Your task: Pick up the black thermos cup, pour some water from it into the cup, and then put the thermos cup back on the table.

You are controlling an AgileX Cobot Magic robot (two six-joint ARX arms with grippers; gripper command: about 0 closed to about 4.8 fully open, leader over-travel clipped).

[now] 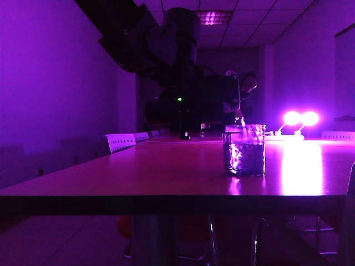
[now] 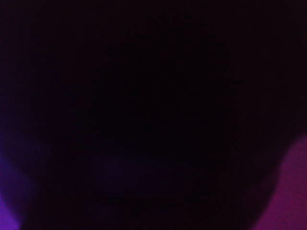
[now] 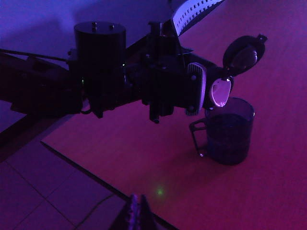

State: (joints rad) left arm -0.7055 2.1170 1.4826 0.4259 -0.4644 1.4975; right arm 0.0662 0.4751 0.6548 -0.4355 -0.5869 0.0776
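Two bright lamps [image 1: 300, 118] glow beside pale chairs [image 1: 120, 142].

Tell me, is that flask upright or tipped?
Tipped: the left hand holds the flask sideways, lid open, spout over the cup.

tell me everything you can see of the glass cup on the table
The cup is a short, wide, clear glass tumbler with a bumpy wall and, in the right wrist view, a handle on its side. It stands upright on the wooden table, glowing under purple light. The black thermos, tipped over in the left gripper, hangs with its open flip lid above the rim. Water level is too dark to judge.
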